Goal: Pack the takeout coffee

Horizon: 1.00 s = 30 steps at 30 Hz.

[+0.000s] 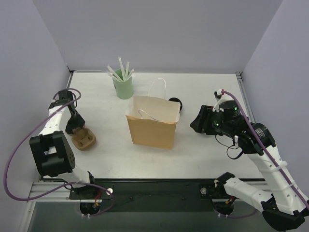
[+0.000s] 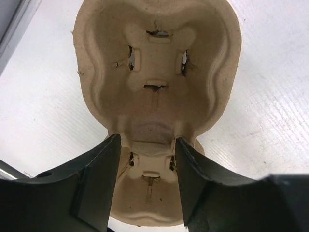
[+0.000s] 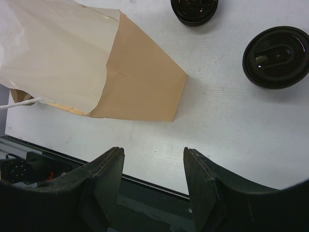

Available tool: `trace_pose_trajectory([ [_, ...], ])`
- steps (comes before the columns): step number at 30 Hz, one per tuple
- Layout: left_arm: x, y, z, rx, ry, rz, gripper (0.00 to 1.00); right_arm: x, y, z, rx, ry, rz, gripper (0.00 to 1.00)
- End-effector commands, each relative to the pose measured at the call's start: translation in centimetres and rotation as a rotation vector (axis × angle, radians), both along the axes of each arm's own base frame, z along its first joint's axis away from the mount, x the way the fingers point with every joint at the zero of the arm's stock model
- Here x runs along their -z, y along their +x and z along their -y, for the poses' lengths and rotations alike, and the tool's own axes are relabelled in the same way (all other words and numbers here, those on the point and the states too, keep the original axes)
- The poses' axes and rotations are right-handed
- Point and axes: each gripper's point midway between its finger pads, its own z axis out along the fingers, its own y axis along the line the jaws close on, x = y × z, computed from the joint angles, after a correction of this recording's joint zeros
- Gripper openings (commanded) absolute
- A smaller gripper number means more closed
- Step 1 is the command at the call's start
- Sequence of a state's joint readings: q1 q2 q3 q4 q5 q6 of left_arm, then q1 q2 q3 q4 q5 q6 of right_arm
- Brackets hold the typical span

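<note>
brown pulp carrier (image 1: 83,139) is sitting left of the paper bag (image 1: 152,126). left gripper (image 2: 147,159) is straddling it, jaws parted, grip unclear. right gripper (image 3: 153,169) is hovering half-open, empty; black takeout cup (image 3: 194,10) and lid (image 3: 276,57) are sitting near the bag, likely needing a square descent.

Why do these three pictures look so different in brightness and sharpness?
Top external: soft, even light, faint shadow beside the paper bag. Left wrist: the table washes out white, pulp carrier sharp, dark jaws featureless. Right wrist: small glints on the black round piece, jaws in shadow.
</note>
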<state>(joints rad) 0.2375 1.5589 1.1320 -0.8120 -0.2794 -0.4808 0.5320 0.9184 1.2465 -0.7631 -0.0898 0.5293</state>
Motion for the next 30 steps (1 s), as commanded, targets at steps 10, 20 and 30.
trace_pose_trajectory([
  [10, 0.4, 0.7, -0.1, 0.039, -0.008, -0.021, 0.50, -0.1, 0.0, -0.1, -0.002, 0.005, 0.016, 0.53],
  [20, -6.1, 2.3, -0.5, 0.023, 0.050, 0.083, 0.39, -0.2, 0.1, -0.2, -0.004, 0.009, 0.017, 0.53],
  [30, -3.6, 2.4, 2.8, 0.073, -0.083, 0.114, 0.43, 0.1, 0.5, -0.8, -0.015, 0.019, 0.008, 0.53],
])
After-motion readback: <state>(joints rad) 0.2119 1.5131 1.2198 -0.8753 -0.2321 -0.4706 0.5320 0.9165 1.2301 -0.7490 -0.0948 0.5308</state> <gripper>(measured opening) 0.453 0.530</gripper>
